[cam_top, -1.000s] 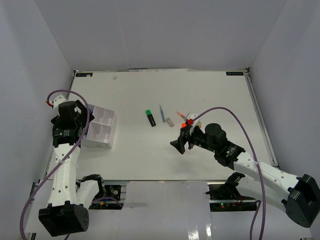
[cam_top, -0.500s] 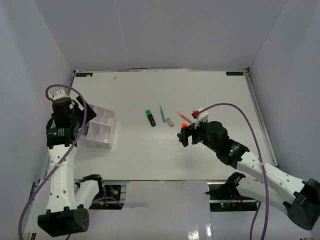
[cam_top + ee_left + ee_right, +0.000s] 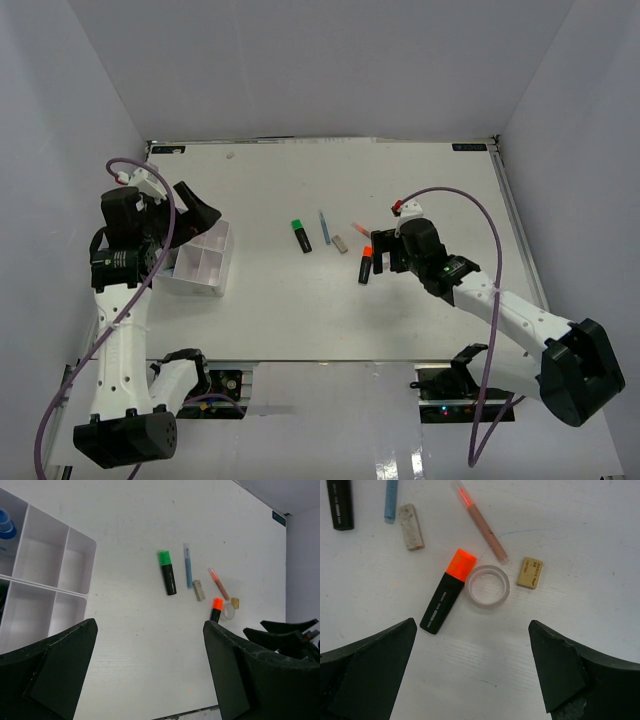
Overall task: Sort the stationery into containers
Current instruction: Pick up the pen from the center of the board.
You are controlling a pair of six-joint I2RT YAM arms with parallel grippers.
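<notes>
The white divided tray (image 3: pixel 205 262) sits at the left, with a blue-capped bottle (image 3: pixel 6 524) in one far compartment. My left gripper (image 3: pixel 200 212) hangs open above the tray's far edge, holding nothing (image 3: pixel 150 630). Mid-table lie a green-capped highlighter (image 3: pixel 301 235), a blue pen (image 3: pixel 188 566), a grey block (image 3: pixel 199 590) and a pink pen (image 3: pixel 481 524). The orange-capped highlighter (image 3: pixel 447 592), the clear tape roll (image 3: pixel 488 585) and a tan block (image 3: pixel 530 572) lie just ahead of my right gripper (image 3: pixel 472 630). It stands open and empty over the bare table (image 3: pixel 378 258).
The tray's divider wall (image 3: pixel 45 584) separates several compartments, most of them bare. White walls enclose the table on three sides. Cables loop over both arms. The right arm's elbow reaches toward the front right corner.
The left gripper has risen and tilted up over the tray. The right gripper has swung back to the right and now faces the orange highlighter and the tape roll from close by.
</notes>
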